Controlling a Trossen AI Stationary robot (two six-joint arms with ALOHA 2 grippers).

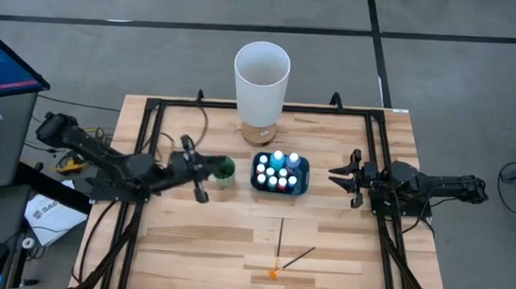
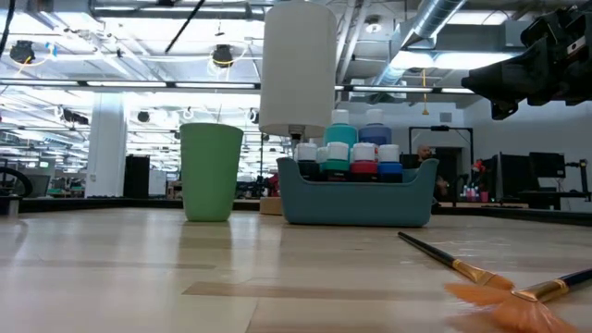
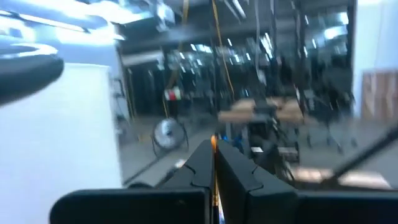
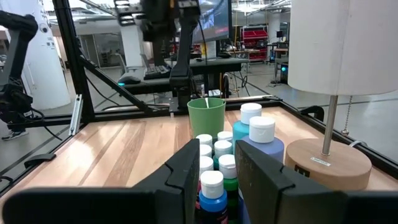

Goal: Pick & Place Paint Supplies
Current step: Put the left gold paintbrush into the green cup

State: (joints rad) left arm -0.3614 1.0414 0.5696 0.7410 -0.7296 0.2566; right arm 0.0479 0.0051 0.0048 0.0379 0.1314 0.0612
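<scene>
Wooden table (image 1: 199, 248) carries a blue tray (image 1: 302, 175) of upright bottles (image 1: 279, 170) mid-table. Two brushes (image 1: 281, 239) cross near the front edge, orange tip frontward. Left gripper (image 1: 200, 195), beside the green cup (image 1: 226, 168), pinches a thin brush (image 3: 214, 180) between closed fingers. Right gripper (image 1: 338, 177) is closed, empty, beside the tray.

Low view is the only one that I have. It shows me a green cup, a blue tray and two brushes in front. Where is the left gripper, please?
Observer: The left gripper is right above the green cup, shut on a thin brush that hangs at the cup's mouth.
Operator: And the right gripper?
Observer: The right gripper is shut and empty. It hovers beside the blue tray, on the side away from the cup.
Operator: How many bottles are in the tray?
Observer: From above I count about ten pale caps.
</scene>
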